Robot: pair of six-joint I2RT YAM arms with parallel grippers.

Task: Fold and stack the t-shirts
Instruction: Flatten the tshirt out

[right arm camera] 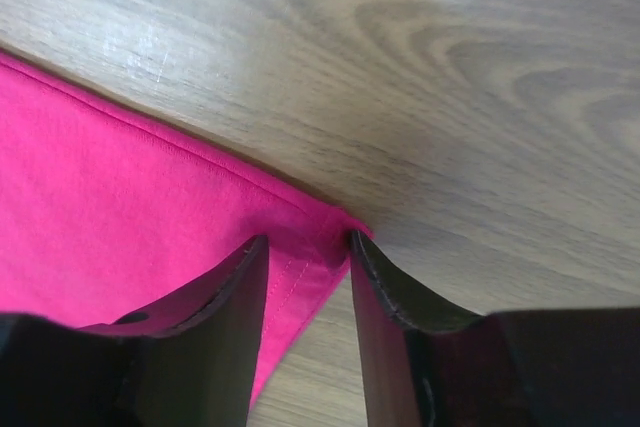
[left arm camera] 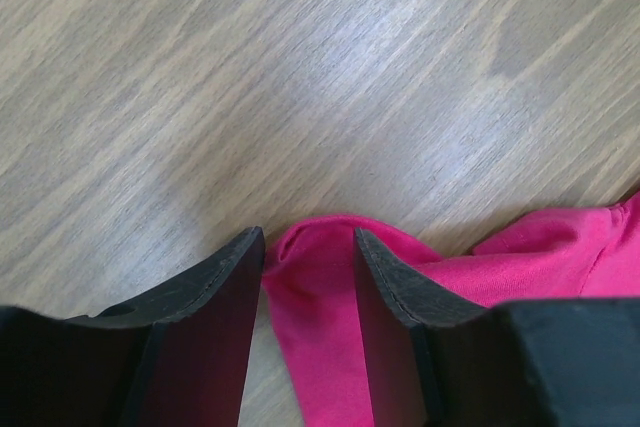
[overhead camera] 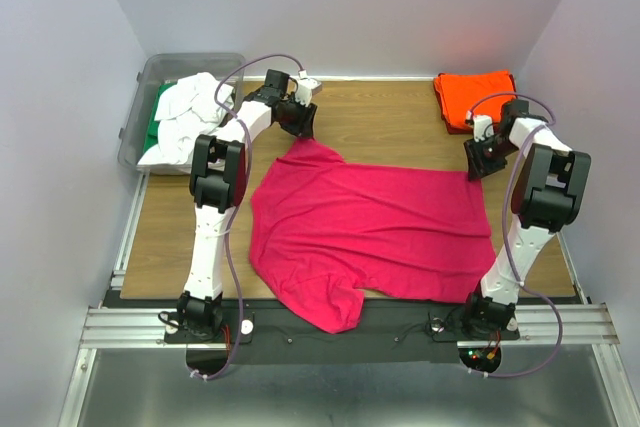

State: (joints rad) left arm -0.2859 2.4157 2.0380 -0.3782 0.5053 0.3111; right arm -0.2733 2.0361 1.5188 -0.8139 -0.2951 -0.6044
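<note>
Mid-frame on the tabletop [overhead camera: 400,127], the soft magenta-pink cloth t-shirt [overhead camera: 370,232] lies flat; left pincer [left arm camera: 308,237] and right pincer [right arm camera: 308,239] straddle its upper corners half open, nothing pinched yet, guessing fold prep.

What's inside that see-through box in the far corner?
The bin holds crumpled white t-shirts, with a green one against its left wall. Whatever lies underneath them is covered.

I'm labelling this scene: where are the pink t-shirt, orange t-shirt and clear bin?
pink t-shirt [overhead camera: 385,227], top view, middle of its spread body.
orange t-shirt [overhead camera: 478,95], top view, centre of the folded cloth.
clear bin [overhead camera: 137,115], top view, its left wall.
</note>
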